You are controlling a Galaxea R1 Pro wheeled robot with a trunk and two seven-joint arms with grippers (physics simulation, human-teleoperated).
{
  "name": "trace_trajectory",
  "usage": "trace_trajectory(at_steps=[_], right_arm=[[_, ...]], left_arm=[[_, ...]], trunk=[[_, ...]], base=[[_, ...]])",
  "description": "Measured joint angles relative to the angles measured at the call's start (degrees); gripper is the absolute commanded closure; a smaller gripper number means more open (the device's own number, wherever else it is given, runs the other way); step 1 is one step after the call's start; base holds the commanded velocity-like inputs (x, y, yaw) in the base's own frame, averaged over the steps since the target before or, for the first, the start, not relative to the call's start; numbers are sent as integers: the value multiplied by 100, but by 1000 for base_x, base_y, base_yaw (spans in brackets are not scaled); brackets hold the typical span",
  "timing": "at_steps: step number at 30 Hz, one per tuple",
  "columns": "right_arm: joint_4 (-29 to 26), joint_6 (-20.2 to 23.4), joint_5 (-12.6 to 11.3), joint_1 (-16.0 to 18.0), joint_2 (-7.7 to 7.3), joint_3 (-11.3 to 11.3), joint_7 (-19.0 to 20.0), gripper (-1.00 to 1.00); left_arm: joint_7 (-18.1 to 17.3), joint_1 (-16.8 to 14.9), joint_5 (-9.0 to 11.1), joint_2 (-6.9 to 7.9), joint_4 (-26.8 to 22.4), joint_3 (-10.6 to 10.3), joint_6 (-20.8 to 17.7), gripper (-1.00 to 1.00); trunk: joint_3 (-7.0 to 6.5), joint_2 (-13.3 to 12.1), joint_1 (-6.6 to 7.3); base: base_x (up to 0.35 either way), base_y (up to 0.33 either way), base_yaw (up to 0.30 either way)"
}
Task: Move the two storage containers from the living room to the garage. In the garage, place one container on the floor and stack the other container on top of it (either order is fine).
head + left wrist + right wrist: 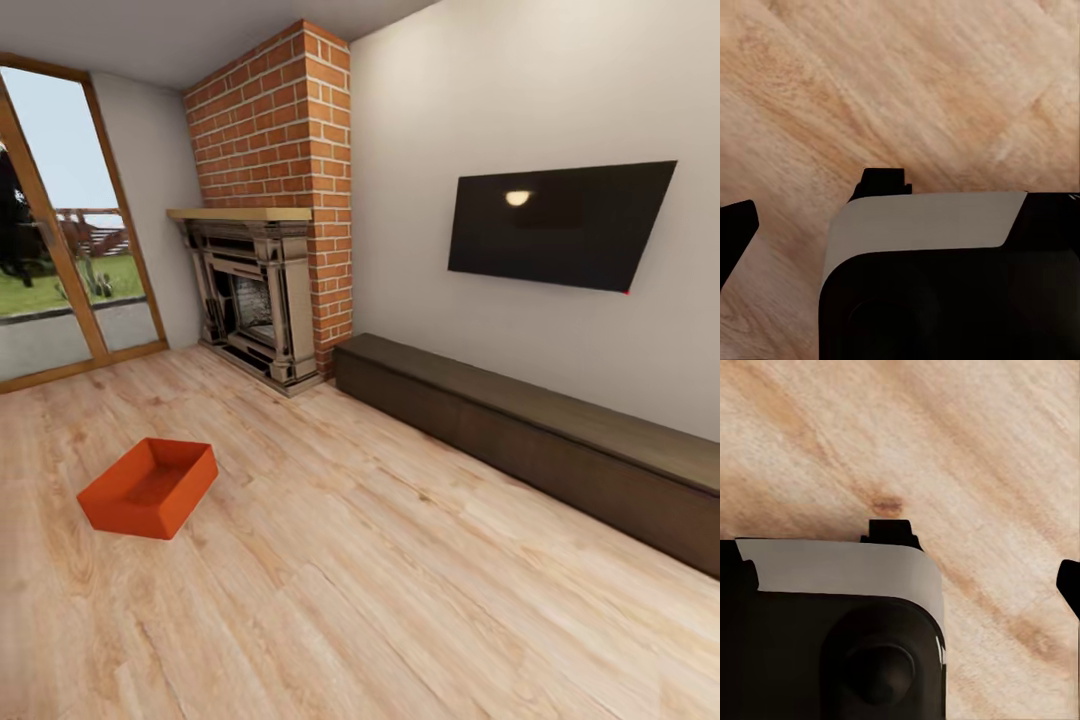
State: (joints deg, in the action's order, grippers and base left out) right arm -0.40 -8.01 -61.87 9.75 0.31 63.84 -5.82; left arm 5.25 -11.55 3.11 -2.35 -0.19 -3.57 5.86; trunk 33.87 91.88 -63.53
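On the light wood floor of the living room sits one red box. It is low in the head view and off to the robot's left side. Its top is open and nothing is in it. Its long side runs from near the robot away toward the fireplace and a bit to the right. The glass door is behind it on the left. A long dark bench runs along the wall on the right, under a black TV.

The left gripper points down at bare wood, and its two black fingers stand apart with nothing between them. The right gripper also points down at bare wood, with its fingers apart and holding nothing.

I think the left arm is the nearer one, since the box is on that side. The robot likely has to turn left and roll closer before it can grab a wall of the box.
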Motion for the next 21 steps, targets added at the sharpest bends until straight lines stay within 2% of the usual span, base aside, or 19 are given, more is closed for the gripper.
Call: trace_trajectory(at_steps=[21], right_arm=[[0, -6, 0, 0, -4, -7, 0, -100]], left_arm=[[0, 0, 0, 0, -3, 0, 0, -100]], trunk=[[0, 0, 0]], base=[[323, 0, 268]])
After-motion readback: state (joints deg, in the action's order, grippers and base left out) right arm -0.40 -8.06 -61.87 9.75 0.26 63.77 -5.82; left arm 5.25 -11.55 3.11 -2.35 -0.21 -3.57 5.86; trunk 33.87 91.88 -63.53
